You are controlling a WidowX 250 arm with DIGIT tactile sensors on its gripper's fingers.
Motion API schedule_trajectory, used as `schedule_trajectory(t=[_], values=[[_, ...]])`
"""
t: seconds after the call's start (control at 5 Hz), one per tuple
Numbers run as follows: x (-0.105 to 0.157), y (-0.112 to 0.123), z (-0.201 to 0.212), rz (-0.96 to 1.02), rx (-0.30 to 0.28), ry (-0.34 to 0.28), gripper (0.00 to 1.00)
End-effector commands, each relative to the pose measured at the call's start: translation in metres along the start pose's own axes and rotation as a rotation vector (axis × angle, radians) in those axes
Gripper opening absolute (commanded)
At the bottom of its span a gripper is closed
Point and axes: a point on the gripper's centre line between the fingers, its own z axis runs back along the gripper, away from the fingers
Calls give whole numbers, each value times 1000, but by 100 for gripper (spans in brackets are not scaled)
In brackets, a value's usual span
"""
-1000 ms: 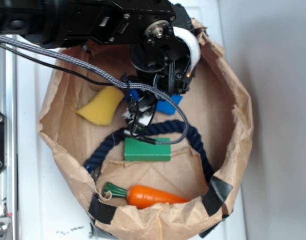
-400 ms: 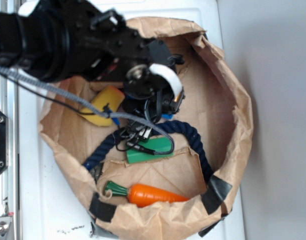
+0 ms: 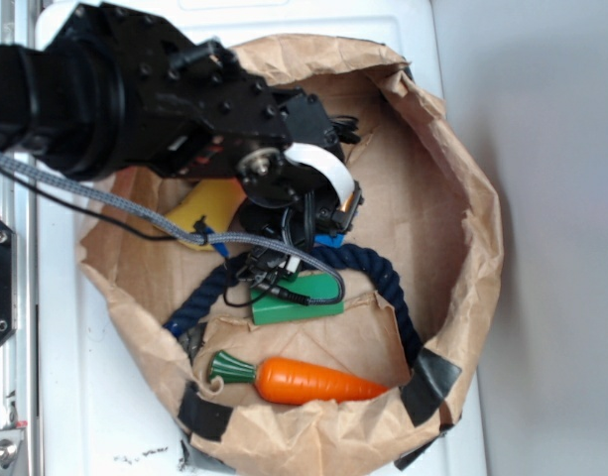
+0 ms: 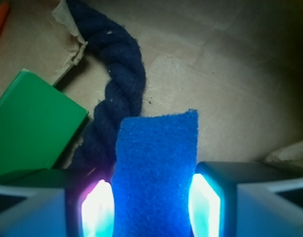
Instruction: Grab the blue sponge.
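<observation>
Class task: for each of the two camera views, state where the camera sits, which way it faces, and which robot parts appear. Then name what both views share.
Exterior: above, facing down into the paper bag; shows the black arm and gripper.
Wrist: behind the gripper, facing forward and down; shows both fingertips flanking the blue sponge.
Shared: blue sponge, navy rope, green block, carrot.

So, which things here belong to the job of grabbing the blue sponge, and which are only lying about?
Belong to the job:
- blue sponge, between the two fingers
- gripper, one finger on each side of the sponge

Only lying about:
- navy rope, beside the sponge
- green block
- yellow sponge
- toy carrot
- paper bag that holds everything
</observation>
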Motion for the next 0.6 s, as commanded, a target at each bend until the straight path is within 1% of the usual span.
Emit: schedule_trajectory(t=[0.0,0.2,0.4], values=[[11,-4,11,2,-7,-12,0],[16,-1,62,148,-81,-11,0],[20,0,112,362,-117,-32,0]])
